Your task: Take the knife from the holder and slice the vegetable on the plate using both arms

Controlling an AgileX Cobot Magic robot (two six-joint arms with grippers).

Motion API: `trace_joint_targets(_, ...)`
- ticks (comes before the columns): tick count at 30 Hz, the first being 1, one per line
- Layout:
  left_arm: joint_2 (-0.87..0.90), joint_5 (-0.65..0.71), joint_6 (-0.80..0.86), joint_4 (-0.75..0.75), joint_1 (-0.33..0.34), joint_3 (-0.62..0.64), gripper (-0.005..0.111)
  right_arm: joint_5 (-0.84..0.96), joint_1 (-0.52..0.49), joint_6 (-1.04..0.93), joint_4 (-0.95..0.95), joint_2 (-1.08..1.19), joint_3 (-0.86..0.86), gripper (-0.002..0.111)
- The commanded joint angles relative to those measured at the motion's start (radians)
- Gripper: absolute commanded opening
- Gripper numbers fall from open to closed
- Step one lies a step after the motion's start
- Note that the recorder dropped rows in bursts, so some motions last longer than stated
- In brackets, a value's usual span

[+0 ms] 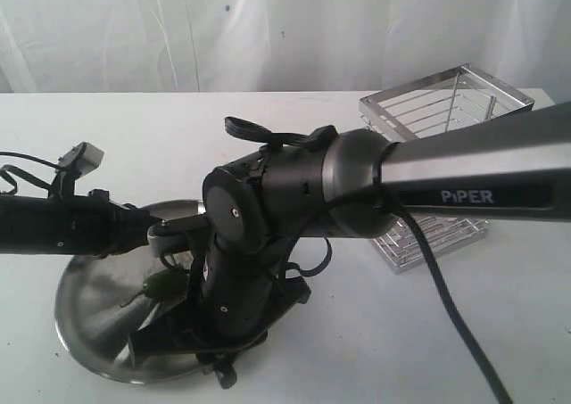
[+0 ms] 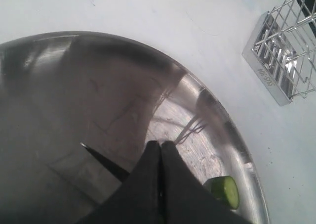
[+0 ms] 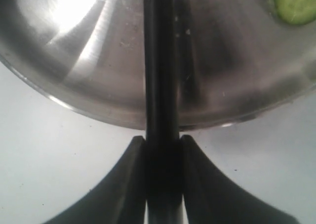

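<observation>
Right tool [image 3: 162,140] clamps the knife [image 3: 160,61] by its handle, blade out over the plate [image 3: 74,75] for slicing. Left tool [image 2: 160,147], pinched closed, sits low over the vegetable [image 1: 165,285], apparently steadying it. One cut slice [image 3: 296,4] lies beside. Holder [image 1: 446,168] stands apart on the bench [image 1: 500,333].

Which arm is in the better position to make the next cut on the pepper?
The right. Its hand grips the knife over the plate, near a cut slice. The left hand is closed and carries no blade.
</observation>
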Motion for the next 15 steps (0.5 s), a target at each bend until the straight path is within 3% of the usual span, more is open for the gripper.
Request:
trace_joint_targets(1, 0.034, -0.047, 0.002, -0.021, -0.006, 0.002, 0.0, -0.006, 0.001, 0.0, 0.0, -0.002, -0.002, 0.0)
trace_joint_targets(15, 0.113, -0.174, -0.01, -0.021, -0.006, 0.035, 0.0, 0.002, 0.001, 0.0, 0.01, 0.033, -0.001, 0.0)
